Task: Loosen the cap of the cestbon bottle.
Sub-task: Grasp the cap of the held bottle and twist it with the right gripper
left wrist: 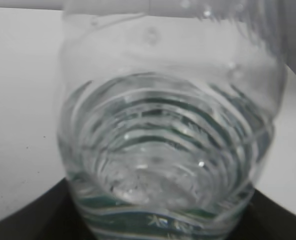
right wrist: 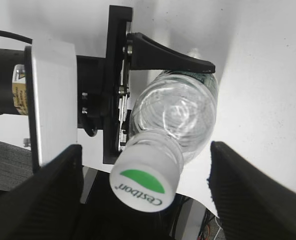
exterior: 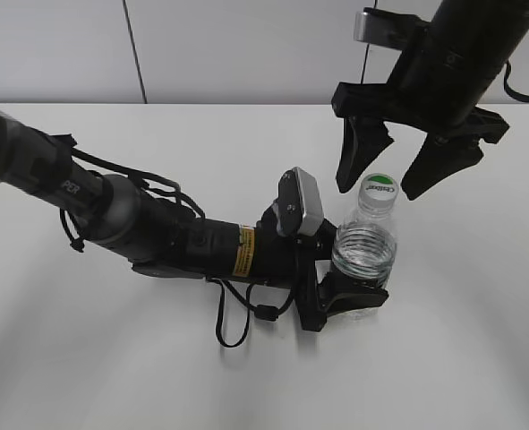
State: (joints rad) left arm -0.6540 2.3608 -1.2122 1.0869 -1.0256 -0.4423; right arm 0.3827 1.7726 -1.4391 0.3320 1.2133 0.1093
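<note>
Exterior view shows the cestbon bottle (exterior: 364, 244) standing up on the white table (exterior: 479, 340), its long side going straight up and down. It is clear, with rings around it and a white cap (exterior: 379, 189) marked with green, pointing up. The left gripper (exterior: 349, 291) hugs its lower part. The right gripper (exterior: 391, 168) hangs wide open around the cap, not touching.

Below my claw spreads a plain white table (exterior: 85, 358), evenly lit, with soft shadows. Beyond my claw stands a pale wall (exterior: 246, 49), split by two dark vertical seams (exterior: 135, 54).
</note>
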